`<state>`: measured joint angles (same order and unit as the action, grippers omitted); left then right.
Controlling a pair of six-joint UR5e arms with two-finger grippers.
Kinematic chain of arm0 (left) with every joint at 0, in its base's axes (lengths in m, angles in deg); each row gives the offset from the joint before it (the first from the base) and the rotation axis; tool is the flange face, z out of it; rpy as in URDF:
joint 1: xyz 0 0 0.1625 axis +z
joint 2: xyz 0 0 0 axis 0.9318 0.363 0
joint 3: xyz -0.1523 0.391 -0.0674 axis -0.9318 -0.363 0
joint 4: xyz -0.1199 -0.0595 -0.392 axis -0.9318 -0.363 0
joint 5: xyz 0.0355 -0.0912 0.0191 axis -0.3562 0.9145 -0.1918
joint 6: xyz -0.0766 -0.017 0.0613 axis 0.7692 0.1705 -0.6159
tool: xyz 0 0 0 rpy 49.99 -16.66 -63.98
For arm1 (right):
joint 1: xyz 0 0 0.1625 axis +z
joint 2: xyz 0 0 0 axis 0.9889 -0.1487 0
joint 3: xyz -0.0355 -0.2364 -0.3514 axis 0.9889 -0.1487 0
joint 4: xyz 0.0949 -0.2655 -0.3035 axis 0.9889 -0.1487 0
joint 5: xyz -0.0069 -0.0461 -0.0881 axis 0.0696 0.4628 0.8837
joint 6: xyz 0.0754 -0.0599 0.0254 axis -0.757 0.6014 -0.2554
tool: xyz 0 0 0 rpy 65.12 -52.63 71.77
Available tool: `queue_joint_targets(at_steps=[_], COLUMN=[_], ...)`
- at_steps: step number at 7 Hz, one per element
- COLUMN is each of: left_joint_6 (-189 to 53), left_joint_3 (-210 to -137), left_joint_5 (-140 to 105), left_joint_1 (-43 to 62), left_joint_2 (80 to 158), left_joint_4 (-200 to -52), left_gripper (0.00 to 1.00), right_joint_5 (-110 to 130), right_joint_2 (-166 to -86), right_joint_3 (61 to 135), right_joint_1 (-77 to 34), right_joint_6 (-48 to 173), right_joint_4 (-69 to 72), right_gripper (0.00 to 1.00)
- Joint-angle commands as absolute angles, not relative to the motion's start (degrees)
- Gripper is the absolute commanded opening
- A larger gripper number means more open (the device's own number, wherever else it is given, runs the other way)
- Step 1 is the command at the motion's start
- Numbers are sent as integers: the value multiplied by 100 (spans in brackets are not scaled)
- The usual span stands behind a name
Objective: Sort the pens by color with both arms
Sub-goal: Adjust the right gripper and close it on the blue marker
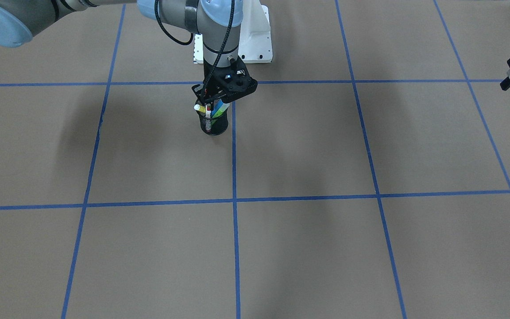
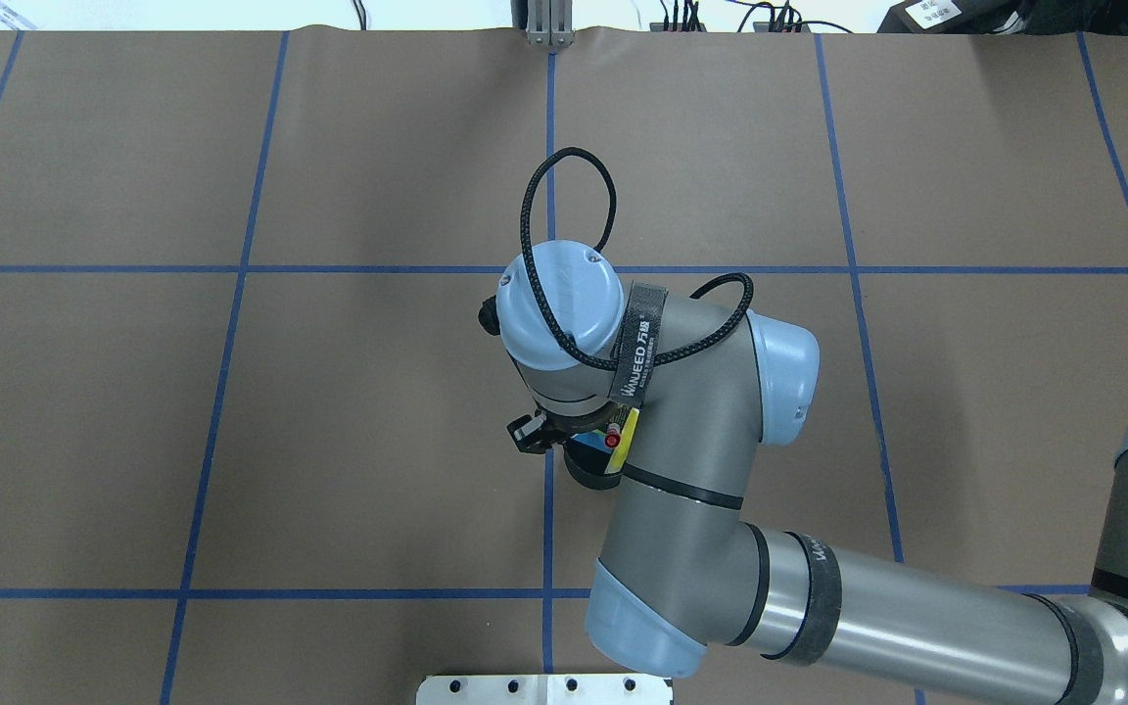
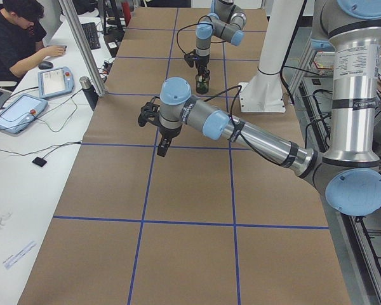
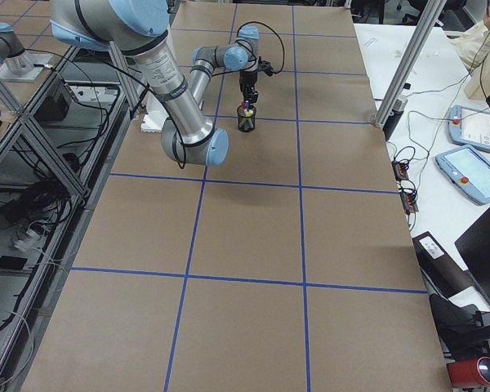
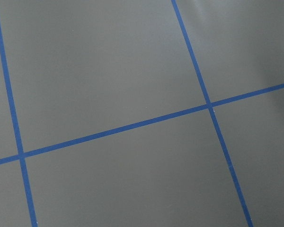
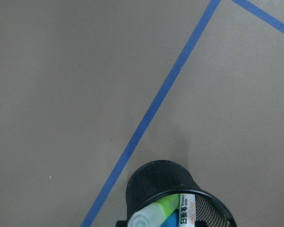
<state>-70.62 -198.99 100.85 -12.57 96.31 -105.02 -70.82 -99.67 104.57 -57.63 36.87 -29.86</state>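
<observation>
The pens (image 1: 213, 109) are stood near-upright in a black mesh cup (image 1: 214, 126), tops splayed upward, just beside a blue tape line (image 1: 234, 155). The right gripper (image 1: 206, 95) is hung directly over the pen tops, and it is half open, though whether it is moving cannot be told. The left gripper (image 1: 509, 79) is held well apart over the table (image 1: 370, 248), its opening unclear.

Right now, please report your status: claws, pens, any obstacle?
Right claw directly over mesh cup, half open, any motion unclear. Left claw far aside, grip unclear. Pens in cup, none sorted. No obstacle seen near cup.

Four wide views, two downward wrist close-ups
</observation>
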Motion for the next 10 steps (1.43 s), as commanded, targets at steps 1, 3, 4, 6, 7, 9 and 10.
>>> queue_joint_targets(at_steps=[1,3,4,6,7,9,10], left_joint_6=[-7062,-7062,-7062,-7062,-7062,-7062,-7062], left_joint_3=[-19899,-19891,-19882,-19882,-19882,-19882,-19873], left_joint_5=[10088,10088,10088,10079,10079,10088,10088], left_joint_1=[-1258,-1249,-1249,-1249,-1249,-1249,-1249], left_joint_2=[9631,9639,9639,9639,9639,9639,9639], left_joint_4=[-10502,-10502,-10502,-10502,-10502,-10502,-10502], left_gripper=[100,100,100,100,100,100,100], right_joint_5=[-7082,-7091,-7099,-7134,-7204,-7214,-7214], right_joint_2=[-9962,-9963,-9962,-9962,-9954,-9945,-9936], right_joint_3=[10457,10474,10483,10509,10509,10509,10509], right_joint_1=[-5763,-5763,-5763,-5763,-5763,-5763,-5763], right_joint_6=[3694,3694,3694,3694,3694,3694,3685], right_joint_4=[-3012,-3134,-3179,-3249,-3249,-3249,-3249], right_gripper=[50,50,50,44,40,33,25])
